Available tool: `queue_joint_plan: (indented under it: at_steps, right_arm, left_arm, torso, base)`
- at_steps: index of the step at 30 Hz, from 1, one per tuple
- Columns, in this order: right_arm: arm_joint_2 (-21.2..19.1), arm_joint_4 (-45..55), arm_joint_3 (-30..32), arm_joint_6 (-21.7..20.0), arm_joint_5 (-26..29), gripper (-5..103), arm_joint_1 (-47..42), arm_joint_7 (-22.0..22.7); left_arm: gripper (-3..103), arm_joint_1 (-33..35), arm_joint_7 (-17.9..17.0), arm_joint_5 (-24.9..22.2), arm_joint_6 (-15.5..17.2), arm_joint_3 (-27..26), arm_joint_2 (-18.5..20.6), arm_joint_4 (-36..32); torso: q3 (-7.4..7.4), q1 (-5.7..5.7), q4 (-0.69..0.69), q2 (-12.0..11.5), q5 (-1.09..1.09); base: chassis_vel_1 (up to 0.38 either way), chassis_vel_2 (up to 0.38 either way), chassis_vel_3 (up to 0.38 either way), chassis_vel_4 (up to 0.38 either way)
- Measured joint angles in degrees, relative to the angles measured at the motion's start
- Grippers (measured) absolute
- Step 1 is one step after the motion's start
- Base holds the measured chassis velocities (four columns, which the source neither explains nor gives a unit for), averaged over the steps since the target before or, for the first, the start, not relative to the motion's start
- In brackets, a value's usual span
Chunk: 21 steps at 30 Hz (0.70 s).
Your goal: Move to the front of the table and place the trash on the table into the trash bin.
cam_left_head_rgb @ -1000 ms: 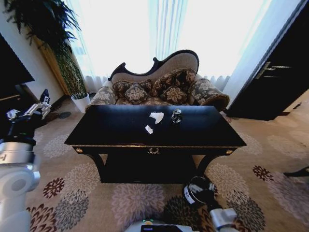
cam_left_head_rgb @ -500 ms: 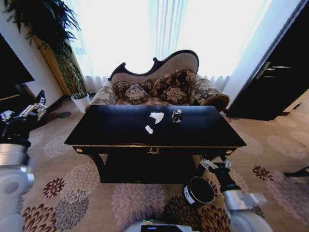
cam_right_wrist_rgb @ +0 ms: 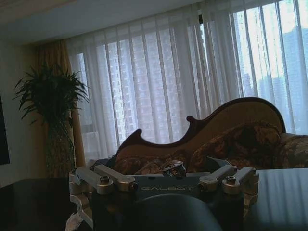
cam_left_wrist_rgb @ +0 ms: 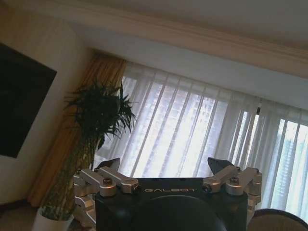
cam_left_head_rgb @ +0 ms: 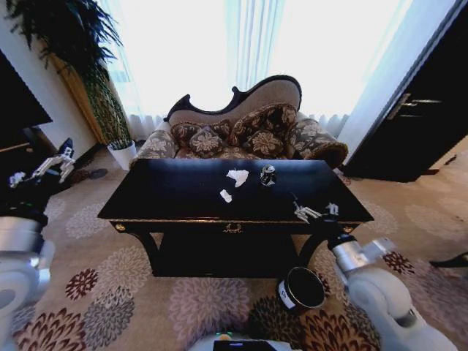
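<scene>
At the far left edge of my head view I have the left gripper (cam_left_head_rgb: 40, 168) held up beside the table, well away from it, and on its wrist camera the fingers (cam_left_wrist_rgb: 108, 166) stand spread apart with nothing between them, pointing toward the curtained window and the tall plant (cam_left_head_rgb: 73, 58) in the upper left. Moving right, the table (cam_left_head_rgb: 146, 197) fills the middle of the frame, glossy black, with a sofa (cam_left_head_rgb: 248, 131) just behind it. On the tabletop, a little right of centre, I see the trash: a larger white paper scrap (cam_left_head_rgb: 237, 176), a smaller white scrap (cam_left_head_rgb: 226, 196) nearer the front edge, and what looks like a crushed dark can (cam_left_head_rgb: 268, 175) just beside the larger scrap, though it is small and I can't be sure of it. Further right, the right gripper (cam_left_head_rgb: 313, 212) sits over the front right part of the tabletop, released, jaws wide and empty; its wrist camera looks low across the black surface toward the can (cam_right_wrist_rgb: 173, 168). In the lower right, the trash bin (cam_left_head_rgb: 300, 289) stands on the patterned carpet (cam_left_head_rgb: 117, 292) in front of the table, its white label facing left.
</scene>
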Motion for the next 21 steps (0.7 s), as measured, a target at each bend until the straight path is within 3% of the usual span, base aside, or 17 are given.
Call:
queue_joint_plan:
  at_steps: [7, 11, 15, 21]
  right_arm:
    - [-2.8, -3.4, -2.7, 1.0, -0.2, 100, 4.1, -0.2]
    - [-3.3, -4.8, -3.7, 1.0, -2.0, 100, 5.7, 0.0]
    - [-3.5, -5.8, -3.8, 1.0, -3.7, 100, 5.9, 0.6]
    - [-5.0, -11.5, -9.5, 1.8, -7.5, 100, 11.3, 0.7]
  left_arm:
    - [100, 2.3, 0.7, -0.1, 0.0, -4.2, -2.3, -2.5]
    - [100, 2.0, 1.0, 0.3, 0.3, -3.5, -3.0, -2.6]
    - [100, 1.4, 1.5, 0.9, 0.3, -2.6, -3.2, -2.6]
    - [100, 3.0, 3.3, 1.9, 0.0, -4.8, -6.5, -2.5]
  torso:
    - [0.0, 0.0, -0.01, 0.0, 0.01]
    - [0.0, 0.0, 0.01, 0.0, 0.0]
    - [0.0, 0.0, -0.05, 0.0, 0.0]
    - [0.0, 0.0, 0.0, 0.0, 0.0]
  base:
    - [0.0, 0.0, 0.0, 0.0]
    - [0.0, 0.0, 0.0, 0.0]
    - [0.0, 0.0, 0.0, 0.0]
    - [0.0, 0.0, 0.0, 0.0]
